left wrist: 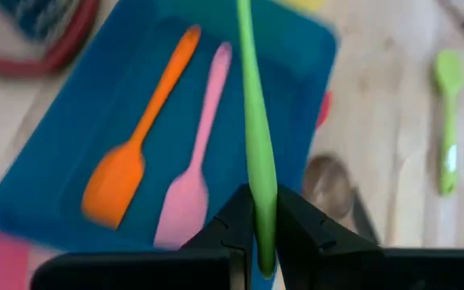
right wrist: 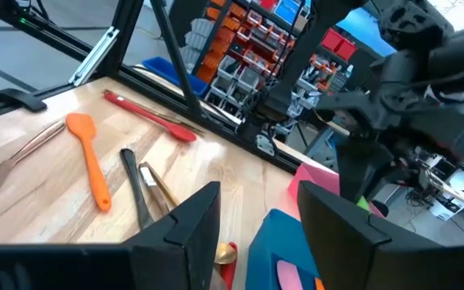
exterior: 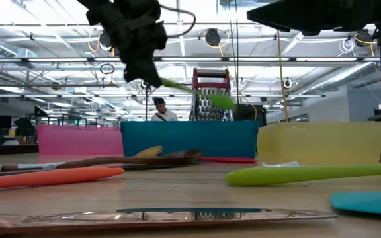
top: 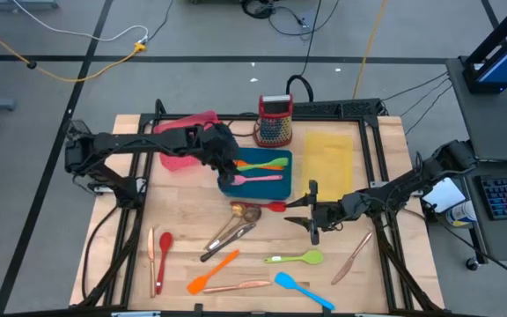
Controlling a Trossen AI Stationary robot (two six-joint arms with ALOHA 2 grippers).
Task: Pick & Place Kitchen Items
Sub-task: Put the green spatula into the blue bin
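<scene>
My left gripper (top: 224,164) hangs over the left part of the blue tray (top: 282,187), shut on a green silicone utensil (left wrist: 252,105). In the low view the green utensil (exterior: 190,89) sticks out from the gripper (exterior: 147,78), well above the tray (exterior: 190,139). An orange spatula (left wrist: 131,153) and a pink spatula (left wrist: 192,177) lie flat in the tray. My right gripper (top: 313,214) stands open, level above the table right of the tray, with nothing between its fingers (right wrist: 256,213). My left gripper pinches the green utensil's stem (left wrist: 261,179) between its two fingers (left wrist: 236,221), near one end. The fingers slant down from the table's left side and the utensil runs off to the right at an angle to them, much nearer level. It is lifted clear above the blue tray, sloping slightly down (exterior: 218,100).
A pink tray (top: 176,158) lies under my left arm, a yellow tray (top: 328,158) right of the blue one, and a grater (top: 275,119) behind. Several utensils lie loose on the near table: steel spoons (top: 231,231), an orange spatula (top: 212,273), a green spoon (top: 296,258), a blue spatula (top: 302,291).
</scene>
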